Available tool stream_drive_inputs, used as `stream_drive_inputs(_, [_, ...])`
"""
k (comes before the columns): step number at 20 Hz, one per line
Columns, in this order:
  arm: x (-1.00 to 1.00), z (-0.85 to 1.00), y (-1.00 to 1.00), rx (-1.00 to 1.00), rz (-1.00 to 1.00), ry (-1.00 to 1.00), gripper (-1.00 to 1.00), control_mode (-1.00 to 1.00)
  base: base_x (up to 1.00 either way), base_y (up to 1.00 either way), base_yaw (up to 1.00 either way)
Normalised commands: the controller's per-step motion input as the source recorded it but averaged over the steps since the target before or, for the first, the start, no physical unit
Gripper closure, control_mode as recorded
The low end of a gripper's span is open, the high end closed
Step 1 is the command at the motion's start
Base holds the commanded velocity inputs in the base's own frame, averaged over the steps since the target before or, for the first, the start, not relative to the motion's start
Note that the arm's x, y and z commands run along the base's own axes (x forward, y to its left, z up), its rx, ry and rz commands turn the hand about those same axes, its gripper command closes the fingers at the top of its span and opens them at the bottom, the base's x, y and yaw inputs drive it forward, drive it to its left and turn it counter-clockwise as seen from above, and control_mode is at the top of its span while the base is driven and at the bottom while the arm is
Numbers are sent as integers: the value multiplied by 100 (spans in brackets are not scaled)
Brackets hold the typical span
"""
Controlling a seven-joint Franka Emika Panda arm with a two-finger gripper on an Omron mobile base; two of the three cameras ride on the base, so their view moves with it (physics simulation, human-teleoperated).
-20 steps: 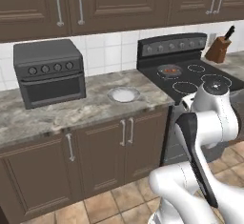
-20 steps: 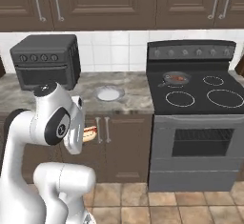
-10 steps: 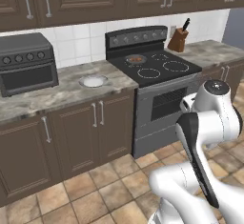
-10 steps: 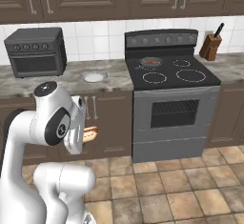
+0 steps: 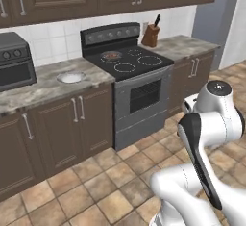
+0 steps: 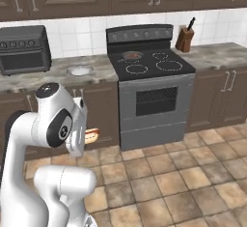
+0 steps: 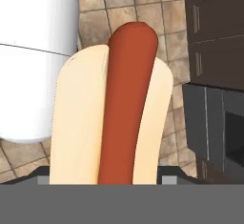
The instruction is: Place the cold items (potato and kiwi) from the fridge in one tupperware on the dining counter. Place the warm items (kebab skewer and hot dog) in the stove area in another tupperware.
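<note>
My gripper (image 7: pixel 112 179) is shut on the hot dog (image 7: pixel 116 116), a pale bun with a red-brown sausage along its top. In the hand view it stands lengthwise over the tiled floor. In the right base view the hot dog (image 6: pixel 91 134) sticks out to the right of my folded arm at about cabinet-door height, and the gripper (image 6: pixel 83 137) is mostly hidden behind the arm. The stove (image 6: pixel 152 66) stands ahead against the wall. A round reddish item (image 6: pixel 131 55) lies on its back left burner (image 5: pixel 111 55); what it is I cannot tell.
A grey toaster oven (image 6: pixel 24 49) and a small white dish (image 6: pixel 79 70) sit on the counter (image 5: pixel 43 88) left of the stove (image 5: pixel 129 61). A knife block (image 5: pixel 151 35) stands on the counter to its right. Brown tiled floor (image 6: pixel 173 173) lies open in front of the cabinets.
The whole picture has shifted: the base has moved, so the stove and toaster oven now sit further left in both base views. The hot dog stays in my gripper.
</note>
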Motion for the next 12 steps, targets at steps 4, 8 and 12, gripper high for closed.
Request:
stream_drive_inputs(4, [0,0,0,0,0,0,100,100,-75,64,-43])
stream_drive_inputs(8, [0,0,0,0,0,0,100,100,-76,58,-50])
stream_drive_inputs(12, [0,0,0,0,0,0,100,100,-82,50,-49])
